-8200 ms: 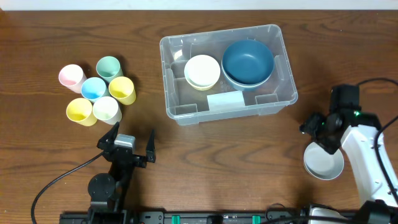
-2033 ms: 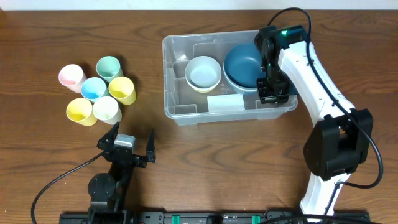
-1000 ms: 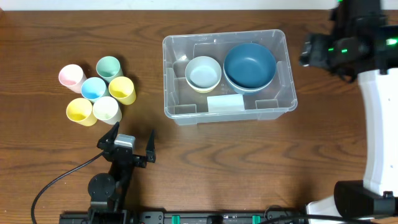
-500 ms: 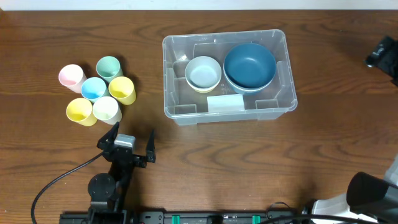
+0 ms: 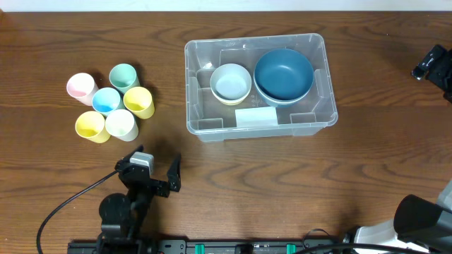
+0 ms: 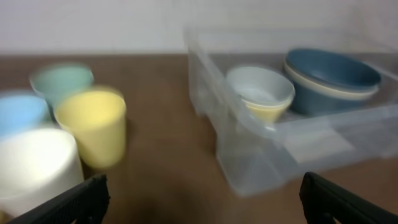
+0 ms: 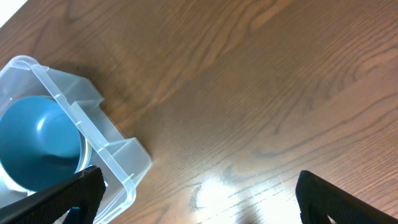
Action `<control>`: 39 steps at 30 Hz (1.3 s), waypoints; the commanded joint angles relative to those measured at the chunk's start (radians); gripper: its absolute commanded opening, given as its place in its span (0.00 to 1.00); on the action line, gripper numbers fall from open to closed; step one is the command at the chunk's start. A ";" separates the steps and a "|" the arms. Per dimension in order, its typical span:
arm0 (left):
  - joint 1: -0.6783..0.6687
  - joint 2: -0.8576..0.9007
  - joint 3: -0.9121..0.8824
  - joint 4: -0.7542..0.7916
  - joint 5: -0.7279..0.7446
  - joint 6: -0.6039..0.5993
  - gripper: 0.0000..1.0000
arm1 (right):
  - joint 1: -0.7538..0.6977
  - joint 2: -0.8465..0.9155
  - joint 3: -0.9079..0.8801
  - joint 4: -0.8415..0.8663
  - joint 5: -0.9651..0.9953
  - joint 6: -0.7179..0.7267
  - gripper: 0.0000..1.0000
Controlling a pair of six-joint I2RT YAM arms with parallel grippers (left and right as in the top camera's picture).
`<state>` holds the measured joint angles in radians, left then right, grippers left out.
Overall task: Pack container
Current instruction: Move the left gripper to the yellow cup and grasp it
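Left pincer [image 5: 148,171], right pincer [image 7: 199,193] gape empty — bowls [image 5: 282,70] in container [image 5: 247,40], 6 cups [image 5: 107,101] outside.

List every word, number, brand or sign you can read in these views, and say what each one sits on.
No text can be read in any view.
White label on the container: no print can be made out from overhead, and it is blurred in the left wrist view, so any print is too small to read.
Cups, white bowl and dark blue bowl: no markings visible.
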<state>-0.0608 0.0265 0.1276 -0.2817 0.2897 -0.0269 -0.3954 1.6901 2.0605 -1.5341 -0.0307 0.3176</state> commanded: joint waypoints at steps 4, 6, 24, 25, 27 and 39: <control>-0.002 0.160 0.355 -0.218 0.017 -0.065 0.98 | 0.003 -0.002 0.001 -0.002 -0.007 -0.019 0.99; -0.002 0.273 0.506 -0.312 0.012 -0.064 0.98 | 0.003 -0.002 0.001 -0.003 -0.007 -0.019 0.99; -0.002 1.123 1.496 -1.051 0.000 -0.049 0.98 | 0.003 -0.002 0.001 -0.002 -0.007 -0.019 0.99; -0.002 1.148 1.496 -1.041 -0.017 -0.049 0.98 | 0.003 -0.002 0.001 -0.003 -0.007 -0.019 0.99; -0.002 1.195 1.496 -1.021 -0.093 -0.049 0.98 | 0.003 -0.002 0.001 -0.003 -0.007 -0.019 0.99; -0.002 1.601 1.496 -0.934 -0.231 -0.050 0.91 | 0.003 -0.002 0.001 -0.003 -0.007 -0.019 0.99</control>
<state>-0.0616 1.5665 1.6165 -1.2251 0.0929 -0.0788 -0.3954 1.6905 2.0594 -1.5360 -0.0338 0.3065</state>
